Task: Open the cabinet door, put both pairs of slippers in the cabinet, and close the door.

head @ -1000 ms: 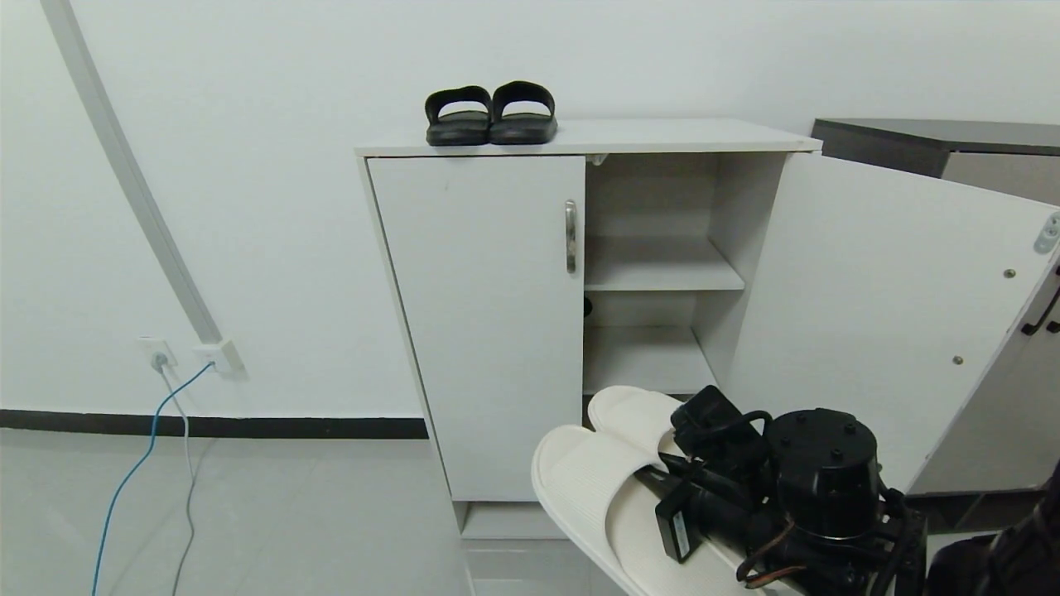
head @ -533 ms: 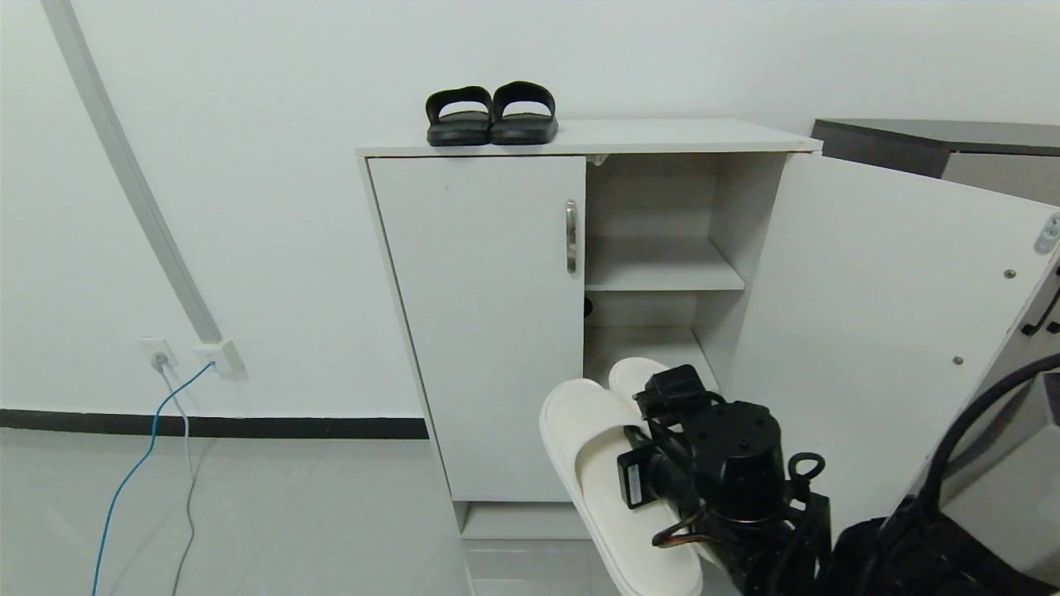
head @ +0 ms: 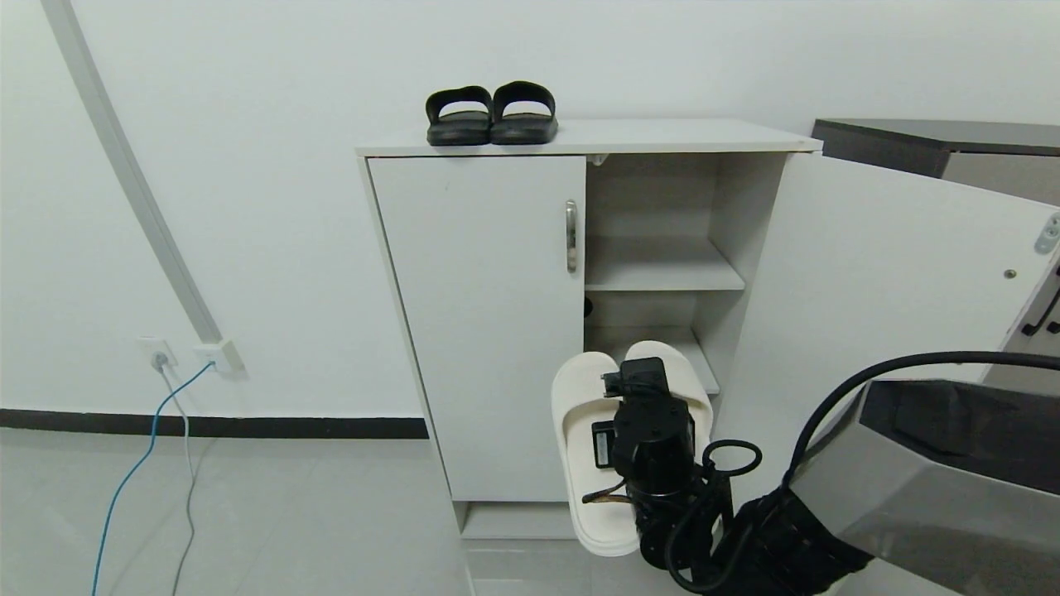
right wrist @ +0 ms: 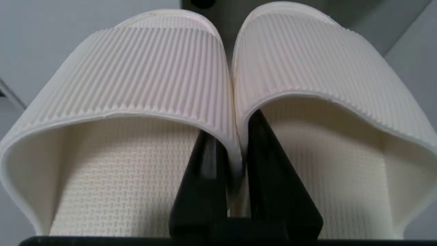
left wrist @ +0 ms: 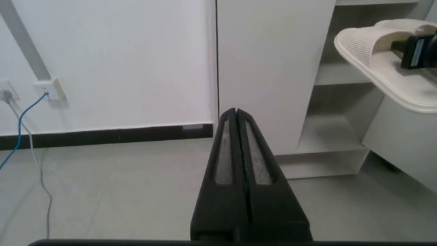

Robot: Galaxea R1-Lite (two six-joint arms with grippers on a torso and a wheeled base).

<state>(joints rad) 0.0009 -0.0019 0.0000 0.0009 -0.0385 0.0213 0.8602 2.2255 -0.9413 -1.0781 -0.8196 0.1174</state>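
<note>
A pair of white slippers (head: 580, 414) hangs in front of the open right half of the white cabinet (head: 662, 136), level with its lower shelf (head: 696, 364). My right gripper (right wrist: 232, 147) is shut on the two slippers' touching inner edges (right wrist: 136, 130), one finger inside each. A pair of black slippers (head: 490, 114) rests on the cabinet top, above the closed left door (head: 489, 323). The right door (head: 869, 306) stands swung wide open. My left gripper (left wrist: 237, 117) is shut and empty, low over the floor, with the white slippers (left wrist: 382, 58) off to one side.
An upper shelf (head: 658, 265) inside the cabinet is bare. A metal handle (head: 570, 236) sits on the closed left door. Cables (head: 141, 463) run from wall sockets down to the grey floor at the left. A dark cabinet (head: 952, 145) stands behind the open door.
My right arm has carried the white slippers forward, turning them to point straight at the cabinet opening, from the right to the lower shelf's front.
</note>
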